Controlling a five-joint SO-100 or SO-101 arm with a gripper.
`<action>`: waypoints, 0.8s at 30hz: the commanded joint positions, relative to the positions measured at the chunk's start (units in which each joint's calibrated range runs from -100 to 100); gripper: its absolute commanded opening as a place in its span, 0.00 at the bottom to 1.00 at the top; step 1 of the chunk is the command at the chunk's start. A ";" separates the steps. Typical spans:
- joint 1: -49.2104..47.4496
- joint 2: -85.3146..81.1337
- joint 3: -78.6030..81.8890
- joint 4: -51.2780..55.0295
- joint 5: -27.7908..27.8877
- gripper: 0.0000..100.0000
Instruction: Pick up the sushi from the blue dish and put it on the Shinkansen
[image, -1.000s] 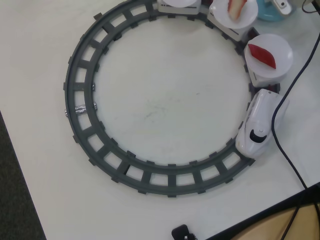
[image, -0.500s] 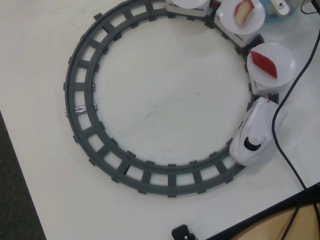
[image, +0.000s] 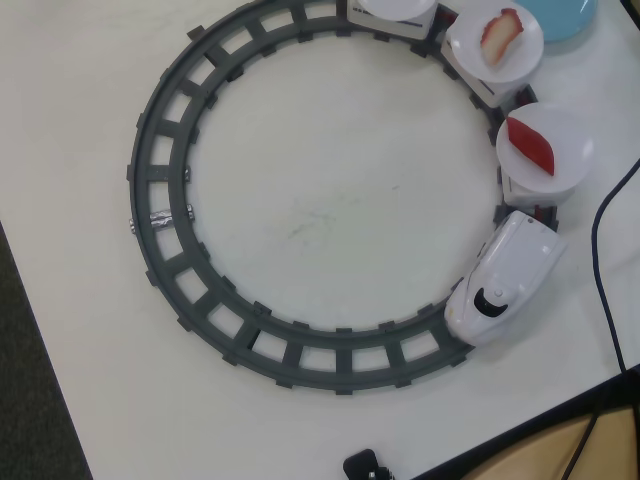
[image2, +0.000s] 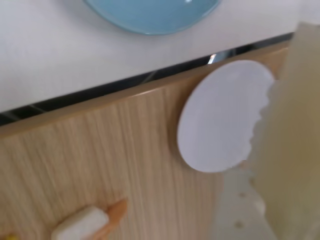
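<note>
Table (image: 330, 210): white and matte with faint scuffs near the middle. In the wrist view its edge runs slantwise above the gripper, with a thin dark strip under it.
Floor (image: 30, 400): dark, along the left edge of the overhead view.
Wood (image2: 100, 165): pale, with lengthwise grain. It fills the wrist view left of the gripper, below the table edge.
Track (image: 160, 150): a dark grey ring on the table with a silver joint on its left side.
Dish (image2: 150, 15): sky-blue, on the table, up and left of the gripper. The part in view is bare. The overhead view cuts it off at the top right corner.
Shinkansen (image: 505, 275): white, nose down-left, at the ring's lower right. Its cars curve up toward the dish.
Plates (image: 560, 170): white, on the cars. The nearest to the engine bears a red wedge (image: 530, 143), the next a pink-and-white piece (image: 500, 35), and a third is cut off at the top.
Disc (image2: 220, 115): white and round, against the wood, just left of the gripper, which covers its right edge.
Cable (image: 605, 250): black, on the table right of the train.
Gripper (image2: 287, 150): only one cream finger with a toothed edge shows, at the wrist view's right side. I cannot tell how wide the jaws stand or whether anything is held.
Sushi: I cannot tell where it is. A blurred white-and-orange piece (image2: 90, 222) lies on the wood, far down-left of the gripper.
</note>
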 joint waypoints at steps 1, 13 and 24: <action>-2.51 -12.87 5.76 -0.50 -0.13 0.02; -17.56 -30.24 24.43 -0.32 -0.13 0.02; -30.15 -18.96 21.83 -2.81 0.29 0.02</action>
